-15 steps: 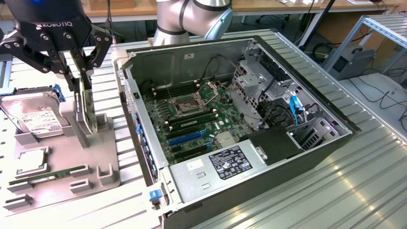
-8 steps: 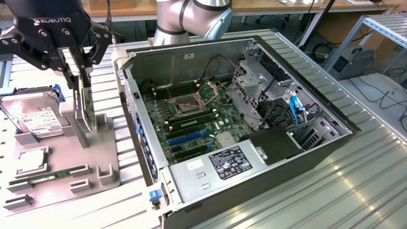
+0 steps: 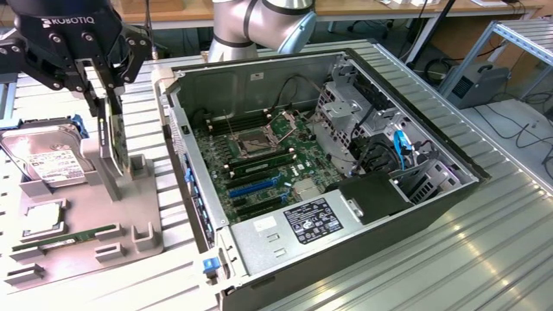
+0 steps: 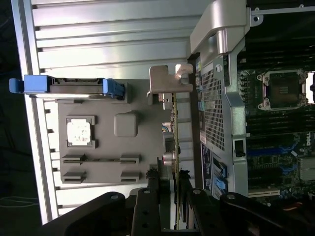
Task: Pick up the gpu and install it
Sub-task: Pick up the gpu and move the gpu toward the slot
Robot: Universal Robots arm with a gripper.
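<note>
We find the gripper (image 3: 103, 97) (image 4: 173, 178) closed on the gpu (image 3: 114, 149) (image 4: 173, 135), one finger pressed to each face near its upper edge. The gpu hangs on edge above the grey fixture tray (image 3: 142, 220) (image 4: 106, 142), on the side nearest the open computer case (image 3: 415, 217) (image 4: 216, 93). The hard drive (image 3: 48, 162) (image 4: 74, 84), processor chip (image 3: 43, 220) (image 4: 79, 132) and memory stick (image 3: 74, 236) (image 4: 101, 159) sit in the tray. The case's side wall stands between the gpu and the motherboard (image 3: 259, 168). The arm (image 3: 259, 23) rises behind the case, with the gripper pointing straight down.
</note>
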